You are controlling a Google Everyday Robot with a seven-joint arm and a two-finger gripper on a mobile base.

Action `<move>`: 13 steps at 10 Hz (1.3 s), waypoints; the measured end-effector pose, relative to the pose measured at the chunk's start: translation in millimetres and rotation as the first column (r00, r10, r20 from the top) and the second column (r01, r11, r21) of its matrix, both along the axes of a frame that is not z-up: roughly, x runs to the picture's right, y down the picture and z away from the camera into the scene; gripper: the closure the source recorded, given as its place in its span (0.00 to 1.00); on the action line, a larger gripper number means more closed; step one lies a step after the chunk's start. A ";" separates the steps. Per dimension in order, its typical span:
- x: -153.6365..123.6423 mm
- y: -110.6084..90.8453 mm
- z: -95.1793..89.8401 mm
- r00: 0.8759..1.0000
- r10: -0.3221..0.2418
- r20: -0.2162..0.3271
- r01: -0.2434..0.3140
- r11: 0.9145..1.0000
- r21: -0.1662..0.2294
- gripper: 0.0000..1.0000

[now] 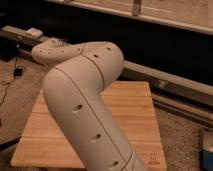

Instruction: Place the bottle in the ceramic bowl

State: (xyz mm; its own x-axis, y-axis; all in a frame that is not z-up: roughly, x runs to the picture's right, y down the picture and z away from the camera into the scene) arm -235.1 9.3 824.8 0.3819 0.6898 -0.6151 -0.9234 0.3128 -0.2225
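My large white arm (pixel 85 105) fills the middle of the camera view, rising from the bottom edge and bending toward the upper left, where its wrist link (pixel 50 51) ends. The gripper is past that wrist, behind the arm, and is not in view. The bottle is out of view. The ceramic bowl is hidden behind the arm. The wooden table (pixel 135 115) that the arm reaches over shows to the right of the arm and below it.
A long grey rail (pixel 175 82) runs along the dark wall behind the table. Cables (pixel 17 72) lie on the floor at the left. A blue object (pixel 207 150) sits on the floor at the right edge.
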 end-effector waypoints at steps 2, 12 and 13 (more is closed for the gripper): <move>-1.7 -1.3 6.1 1.000 -0.005 0.000 0.005 1.000 0.002 0.33; 6.7 -1.9 11.0 0.999 0.022 0.026 -0.022 1.000 0.004 0.33; 6.0 -1.7 10.8 0.999 0.022 0.027 -0.022 1.000 0.004 0.33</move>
